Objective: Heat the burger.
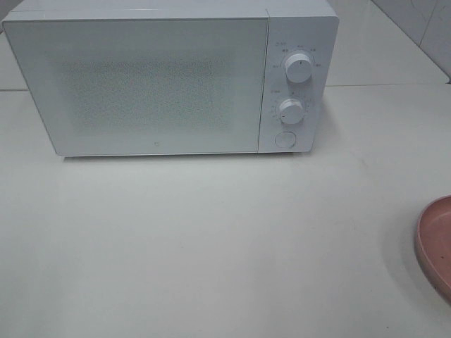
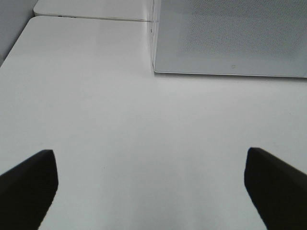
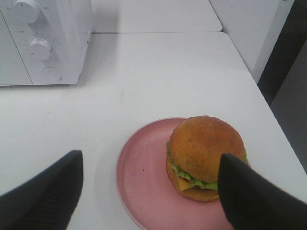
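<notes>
Both of my claws stand spread wide and hold nothing.

From the high camera, neither arm is in sight. A white microwave (image 1: 169, 77) sits at the back of a white table (image 1: 211, 246), its door (image 1: 137, 84) shut. Two round knobs and a round button run down its control panel (image 1: 296, 88) on the right. At the far right edge, only a slice of a pink plate (image 1: 435, 243) shows; the burger itself is out of frame here.

From my left wrist, the left claw (image 2: 151, 189) hangs over bare table, its two dark fingers (image 2: 29, 184) far apart. The lower corner of the microwave's door end lies ahead, well apart from the fingers.

From my right wrist, the right claw (image 3: 148, 191) hovers above the plate with the burger (image 3: 205, 158) partly between its fingers. One finger overlaps the bun's edge in the picture, though I cannot tell whether it touches. The burger sits toward one side of the plate: a glossy golden-brown domed bun, a green lettuce frill, yellow cheese and a thin dark layer beneath.

I judge the door must be opened first, since it is closed and the burger is not yet lifted. To do that well, my left claw should work the door and swing it fully clear. Then my right should grip the burger low and gently, so the layers stay stacked.
</notes>
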